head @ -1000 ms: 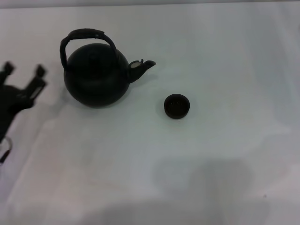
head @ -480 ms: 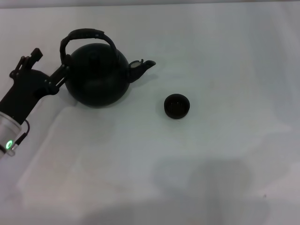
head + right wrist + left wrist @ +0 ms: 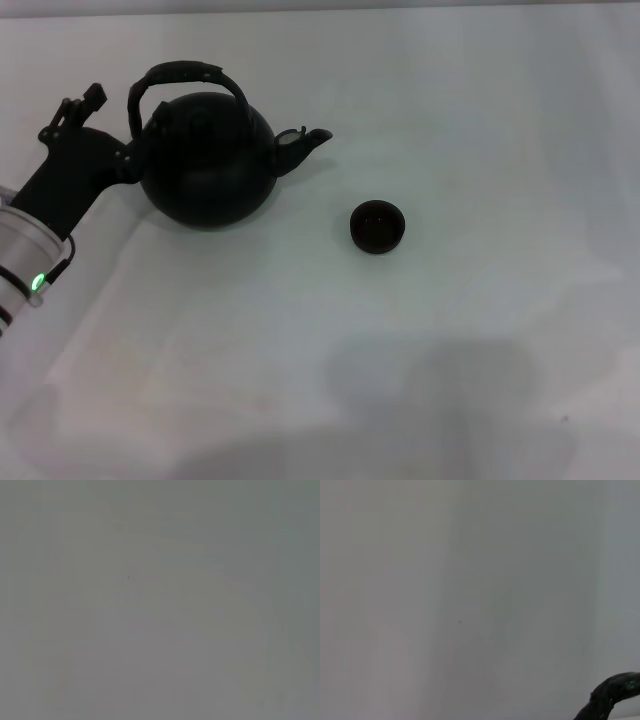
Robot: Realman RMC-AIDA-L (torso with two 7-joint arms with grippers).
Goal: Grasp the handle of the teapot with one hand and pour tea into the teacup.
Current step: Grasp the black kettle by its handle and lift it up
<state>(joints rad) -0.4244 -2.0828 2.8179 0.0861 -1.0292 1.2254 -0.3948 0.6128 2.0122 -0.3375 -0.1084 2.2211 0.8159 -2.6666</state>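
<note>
The black teapot (image 3: pixel 208 160) stands at the back left of the white table (image 3: pixel 450 350), its spout pointing right toward the small dark teacup (image 3: pixel 378 226). Its arched dark handle (image 3: pixel 185 72) loops over the lid. My left gripper (image 3: pixel 120 122) is open at the teapot's left side. One finger (image 3: pixel 88 100) is out to the left, the other is against the pot's dark shoulder, and the handle's left leg is about between them. A dark curved piece, seemingly the handle (image 3: pixel 612 697), shows in the left wrist view. My right gripper is out of view.
The left arm's silver wrist with a green light (image 3: pixel 30 275) reaches in from the left edge. The right wrist view shows only plain table surface.
My left gripper has moved right and toward the back, from apart at the left edge up to the teapot's left side. The teapot and teacup have not moved.
</note>
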